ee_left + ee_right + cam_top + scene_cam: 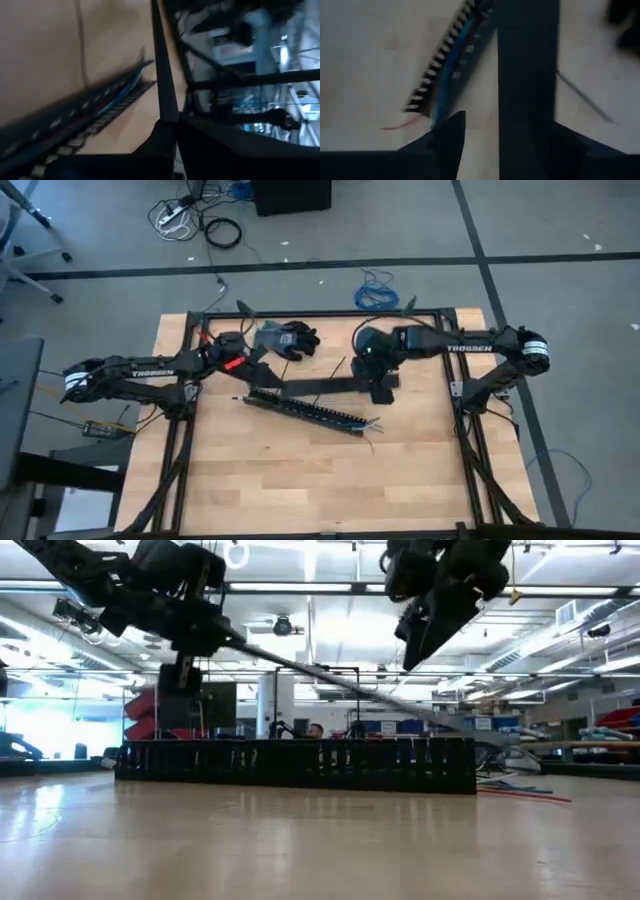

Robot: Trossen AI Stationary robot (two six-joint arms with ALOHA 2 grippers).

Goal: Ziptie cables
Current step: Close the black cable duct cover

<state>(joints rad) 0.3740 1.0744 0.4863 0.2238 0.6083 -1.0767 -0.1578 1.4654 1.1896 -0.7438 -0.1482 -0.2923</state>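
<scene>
Black and slotted, a long cable duct [305, 411] lies slantwise on the wooden surface [300, 480], just below both grippers in the high view. The cables [369, 426] lie inside it, and their thin coloured ends spill out of the end nearer the right gripper [381, 388]. Between the two grippers a flat black lid strip [320, 386] is held up off the surface: the left gripper [262, 372] pinches one end, the right gripper is open above the other.

The low view alone shows the height. There the lid strip [350, 685] runs as a slanted bar well above the duct [295, 762], which stands on the surface like a low comb-toothed wall, with red and green wire ends [520, 790] trailing beside it.

The left wrist view shows that gripper's fingers [165, 140] pressed onto the narrow strip [162, 75], with the duct [75, 125] and its coloured wires off to one side. The right wrist view shows the wide strip [527, 75] passing beneath two open dark fingers [445, 140], the toothed duct [450, 65] beside it and a red wire end [402, 124] poking out.

A black glove [290, 338] lies near the left gripper.
</scene>
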